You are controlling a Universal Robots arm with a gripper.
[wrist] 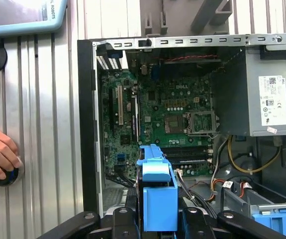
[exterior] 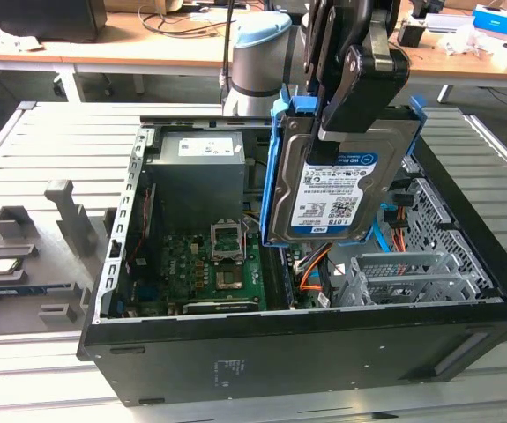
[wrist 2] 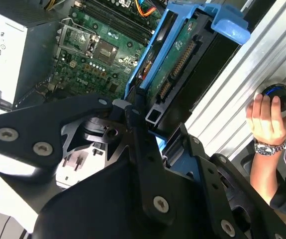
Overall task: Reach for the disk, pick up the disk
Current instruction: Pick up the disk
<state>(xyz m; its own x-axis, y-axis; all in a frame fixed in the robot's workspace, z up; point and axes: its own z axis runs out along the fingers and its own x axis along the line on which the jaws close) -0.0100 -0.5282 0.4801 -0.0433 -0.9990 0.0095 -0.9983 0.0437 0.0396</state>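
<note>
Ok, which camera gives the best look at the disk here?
The exterior view: the disk hangs upright in the end effector above the open computer case, label facing the camera. The second wrist view shows its circuit-board underside; the first wrist view shows its blue bracket edge-on.

A robotics lab or electronics workshop is indicated — an opened desktop computer case (exterior: 306, 344) is laid on a slatted aluminium worktable (exterior: 50, 141), with its motherboard (wrist: 177, 109) and power supply (exterior: 202, 176) exposed. Grey moulded part fixtures (exterior: 33, 256) are set out on the table at the exterior view's left. Wooden desks (exterior: 147, 44) strewn with cables and boxes are seen behind — and a person's hand (wrist 2: 268, 119) is rested on a round button.
</note>
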